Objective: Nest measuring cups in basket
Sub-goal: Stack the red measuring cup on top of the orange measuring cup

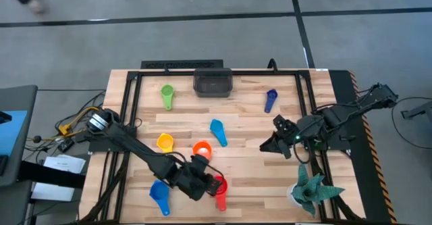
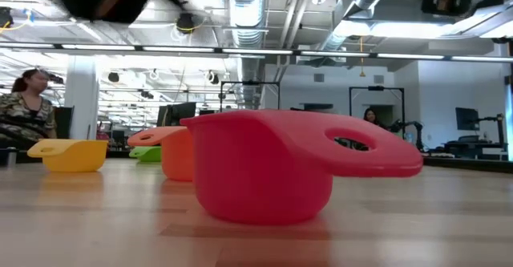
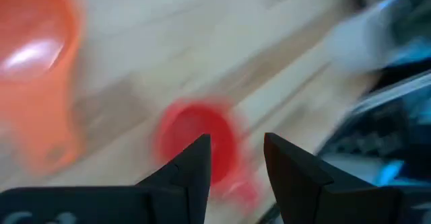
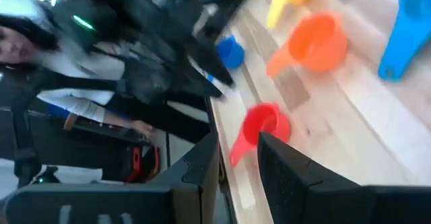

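Red cup (image 1: 220, 191) partly hidden by left end effector (image 1: 210, 182).

The table (image 1: 223, 137) is evenly and brightly lit from overhead, and only soft, short shadows are cast beneath the arms. In the low view, glare is thrown by long ceiling light strips (image 2: 240, 52), a pale sheen is seen on the red cup (image 2: 272, 167), and the wood nearest the lens is rendered soft. Both wrist views are heavily smeared by motion blur; a white highlight is carried on the orange cup (image 3: 34, 69), while the dark fingers (image 3: 195, 167) are kept fairly sharp
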Robot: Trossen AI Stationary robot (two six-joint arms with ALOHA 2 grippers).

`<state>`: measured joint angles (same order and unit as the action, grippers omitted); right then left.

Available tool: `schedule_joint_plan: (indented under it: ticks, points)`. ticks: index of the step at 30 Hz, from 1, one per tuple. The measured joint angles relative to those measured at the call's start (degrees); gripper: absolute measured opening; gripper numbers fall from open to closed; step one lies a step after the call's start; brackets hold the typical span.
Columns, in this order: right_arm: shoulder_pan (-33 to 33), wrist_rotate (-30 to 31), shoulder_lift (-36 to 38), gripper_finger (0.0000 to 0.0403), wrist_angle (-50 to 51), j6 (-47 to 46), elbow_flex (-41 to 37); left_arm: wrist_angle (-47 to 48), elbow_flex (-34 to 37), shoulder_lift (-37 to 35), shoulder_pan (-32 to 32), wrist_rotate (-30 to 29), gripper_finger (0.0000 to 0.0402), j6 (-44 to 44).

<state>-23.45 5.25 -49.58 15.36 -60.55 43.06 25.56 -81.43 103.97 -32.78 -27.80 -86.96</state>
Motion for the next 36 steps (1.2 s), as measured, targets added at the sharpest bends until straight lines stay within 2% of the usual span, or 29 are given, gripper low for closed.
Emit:
schedule_joint_plan:
  ticks: [5, 7, 9, 11, 12, 14, 15, 17, 19, 23, 28, 32, 36]
  points:
    - [1.19, -0.59, 1.16, 0.0128, -0.88, 0.91, -0.05, 1.12, 0.35, -0.34, 0.21, 1.01, 0.0125, 0.67]
    - [1.18, -0.8, 1.58, 0.0128, 1.48, -0.82, -0.11, 1.78, 0.29, -0.71, 0.23, -0.61, 0.0125, 0.81]
    - [1.43, -0.85, 1.55, 0.0128, 1.45, 1.37, -0.07, 1.81, 0.22, -1.05, 0.31, -0.71, 0.0125, 0.27]
    - [1.46, -1.3, 1.72, 0.0129, 2.31, -0.99, -0.08, 2.18, 0.22, -0.77, 0.29, -2.48, 0.0125, -0.04]
    - [1.45, -1.11, 1.62, 0.0129, 2.22, 1.66, -0.08, 2.06, 0.26, -0.73, 0.27, -3.77, 0.0125, -0.49]
    - [1.5, -1.02, 1.69, 0.0128, 4.58, -0.76, -0.1, -0.41, 0.29, -0.59, -0.9, -11.45, 0.0125, 1.94]
    - [1.7, -1.25, 1.62, 0.0128, 4.06, -0.34, -0.16, -1.49, 0.12, 0.03, -1.2, -12.92, 0.0125, 2.7]
    - [1.87, -1.31, 1.63, 0.0128, 3.39, 0.78, -0.04, -2.46, 0.09, 1.85, -1.05, -10.03, 0.0125, 2.76]
    - [1.9, -1.35, 1.64, 0.0128, 2.24, 1.64, -0.05, -2.28, 0.46, 4.29, -0.63, -3.97, 0.0125, 0.19]
    - [2.01, -0.81, 1.53, 0.0128, 4.11, 1.3, -0.14, -5.18, 0.16, 5.72, -0.27, -0.92, 0.0125, -0.48]
    - [2.76, -0.61, 1.55, 0.0128, 4.44, 3.43, -0.1, -4.31, 0.31, 5.88, 0.01, -2.55, 0.0125, 0.14]
    - [3.42, -0.67, 1.59, 0.0131, 4.22, 3.45, -0.1, -3.21, 0.29, 5.96, 0.42, -0.93, 0.0125, 0.44]
    - [3.89, -0.37, 1.59, 0.0136, 4.3, 4.66, -0.1, -2.16, 0.29, 6.59, 0.67, -1.97, 0.0125, 0.91]
